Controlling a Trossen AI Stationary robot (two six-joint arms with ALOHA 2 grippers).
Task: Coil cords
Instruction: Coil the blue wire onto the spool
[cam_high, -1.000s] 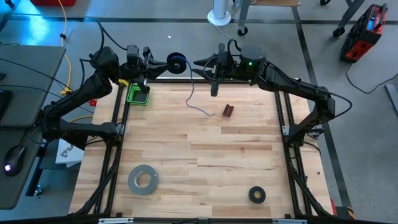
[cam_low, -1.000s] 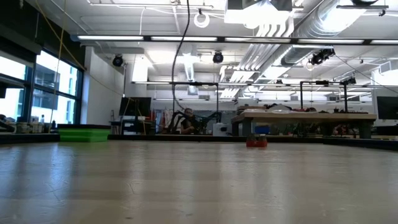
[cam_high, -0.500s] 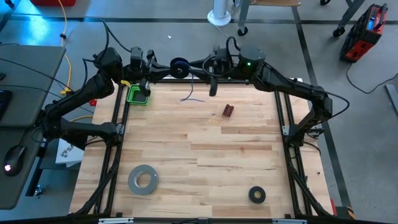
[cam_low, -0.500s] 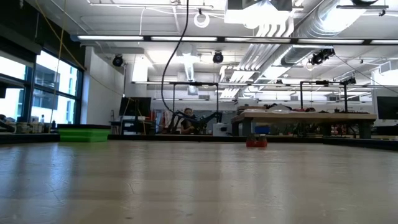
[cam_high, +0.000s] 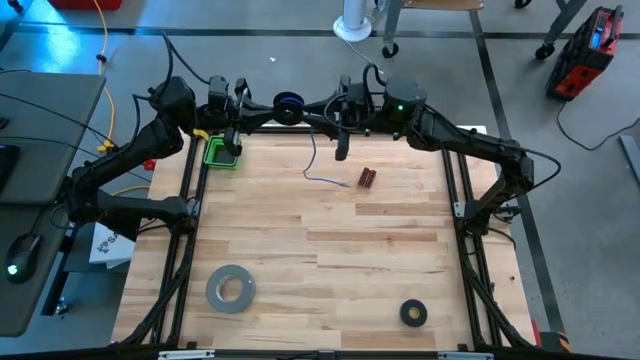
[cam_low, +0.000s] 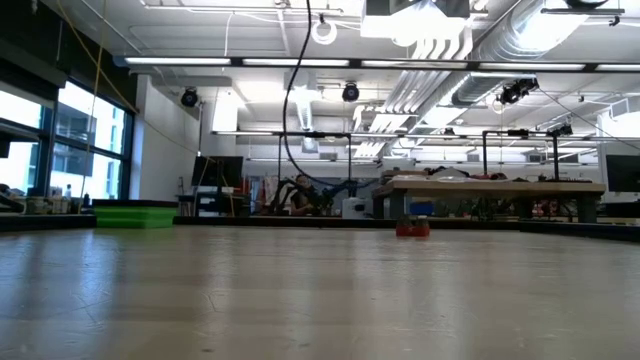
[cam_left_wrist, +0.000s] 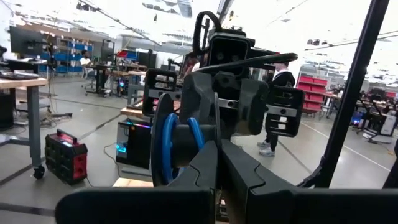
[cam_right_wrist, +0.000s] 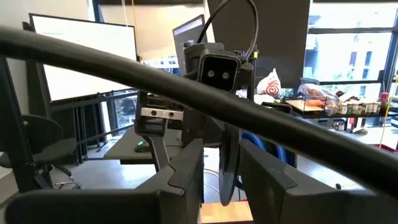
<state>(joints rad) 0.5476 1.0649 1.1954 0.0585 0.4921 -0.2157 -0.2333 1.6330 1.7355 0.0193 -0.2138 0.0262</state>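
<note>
Spool w/ blue cord clamped in left hand; right hand part-open just beside it.

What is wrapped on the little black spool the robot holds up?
Blue cord is wound on the black spool, gripped by the shut left gripper. A loose end hangs above the table. How many turns lie underneath is hidden.

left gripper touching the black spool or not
Touching: the left wrist view shows the left gripper shut on the black spool, fingers pressed against it.
</note>
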